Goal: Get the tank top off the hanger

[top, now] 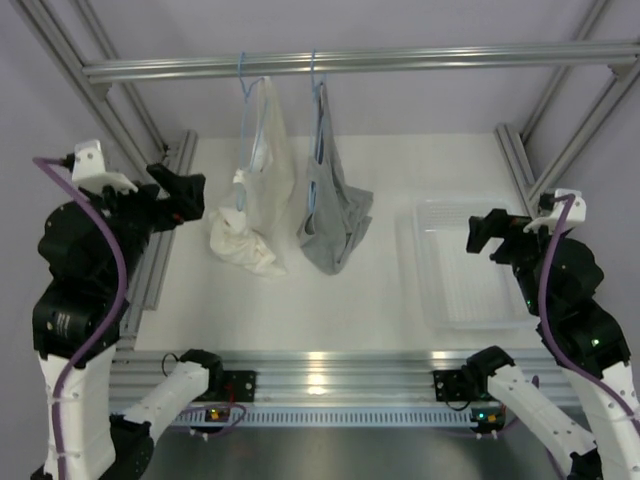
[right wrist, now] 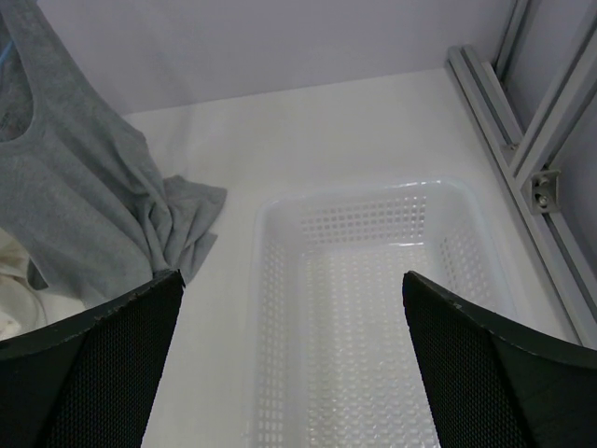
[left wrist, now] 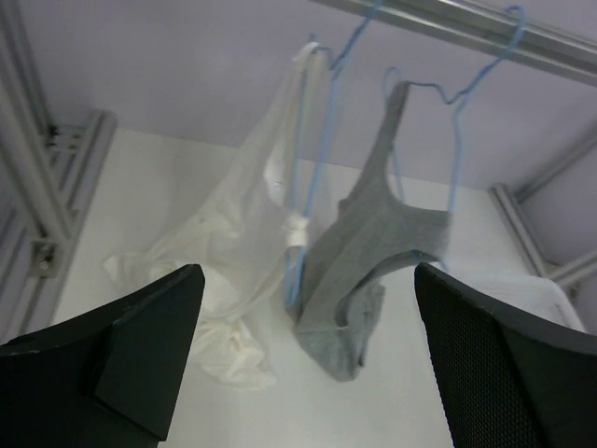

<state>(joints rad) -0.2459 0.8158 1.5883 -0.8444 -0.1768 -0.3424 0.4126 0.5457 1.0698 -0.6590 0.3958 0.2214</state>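
The grey tank top (top: 335,215) hangs on a thin light-blue hanger (top: 316,90) hooked over the overhead rail, and its lower end rests bunched on the white table. In the left wrist view the tank top (left wrist: 364,252) drapes from the hanger (left wrist: 455,140), straight ahead and well beyond the fingers. My left gripper (top: 183,195) is at the left side, open and empty, apart from both garments. My right gripper (top: 482,235) hovers open and empty over the basket, with the tank top (right wrist: 84,205) off to its left.
A white garment (top: 255,200) hangs on a second blue hanger (top: 245,80) just left of the grey one, its end also on the table. The metal rail (top: 400,60) spans the back. A white perforated basket (top: 470,290) sits at the right. Aluminium frame posts stand at both sides.
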